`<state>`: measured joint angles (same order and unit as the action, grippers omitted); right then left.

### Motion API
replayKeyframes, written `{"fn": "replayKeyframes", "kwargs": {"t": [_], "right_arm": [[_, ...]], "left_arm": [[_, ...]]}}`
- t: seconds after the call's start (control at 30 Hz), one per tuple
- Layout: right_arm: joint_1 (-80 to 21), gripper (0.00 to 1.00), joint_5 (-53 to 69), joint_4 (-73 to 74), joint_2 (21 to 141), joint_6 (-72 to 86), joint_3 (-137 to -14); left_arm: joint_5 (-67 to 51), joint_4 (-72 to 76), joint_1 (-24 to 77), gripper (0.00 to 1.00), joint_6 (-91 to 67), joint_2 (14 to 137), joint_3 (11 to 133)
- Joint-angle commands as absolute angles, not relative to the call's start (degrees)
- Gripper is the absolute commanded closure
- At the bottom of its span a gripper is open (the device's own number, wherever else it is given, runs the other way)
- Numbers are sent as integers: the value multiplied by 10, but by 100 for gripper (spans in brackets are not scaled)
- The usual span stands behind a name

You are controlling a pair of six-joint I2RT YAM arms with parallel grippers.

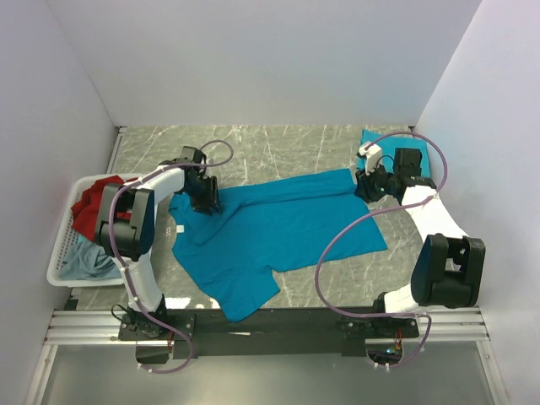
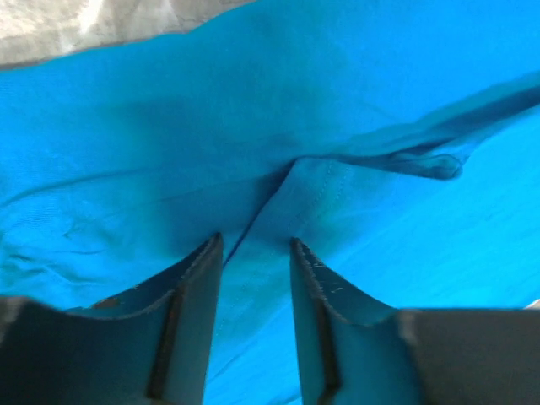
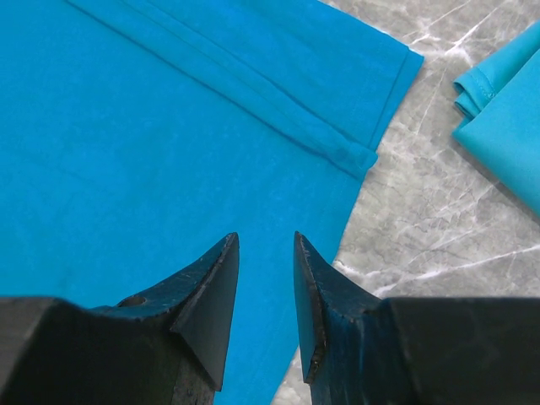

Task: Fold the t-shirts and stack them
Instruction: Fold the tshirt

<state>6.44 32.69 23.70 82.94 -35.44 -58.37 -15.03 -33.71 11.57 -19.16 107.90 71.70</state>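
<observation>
A teal-blue t-shirt (image 1: 278,232) lies spread on the marble table, with its white neck label (image 1: 179,229) at the left. My left gripper (image 1: 207,202) is low over its far left part. In the left wrist view my left gripper (image 2: 256,240) has its jaws apart over a seam and fold of the cloth (image 2: 337,101). My right gripper (image 1: 364,187) is at the shirt's far right corner. In the right wrist view my right gripper (image 3: 266,236) is part open well above the cloth (image 3: 126,126), near its hemmed edge. Neither gripper holds anything.
A folded teal shirt (image 1: 371,139) lies at the back right, partly behind my right arm, and also shows in the right wrist view (image 3: 506,110). A white slatted basket (image 1: 61,253) at the left holds a red shirt (image 1: 93,202) and a pale grey-blue one (image 1: 84,261).
</observation>
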Motion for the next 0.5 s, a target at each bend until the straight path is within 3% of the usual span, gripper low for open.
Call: {"fn": "replayKeyframes", "kwargs": {"t": [0.0,0.23,0.47], "right_arm": [[70,60,338,236,809,-348,-578],[72,60,338,236,804,-348,-577],[77,60,344,236,797,-346,-577]], "left_arm": [[-147,-347,123,58,-172,1069,723],[-173,-351,130,78,-171,1053,708],[-188,-355,135,89,-171,1044,709]]}}
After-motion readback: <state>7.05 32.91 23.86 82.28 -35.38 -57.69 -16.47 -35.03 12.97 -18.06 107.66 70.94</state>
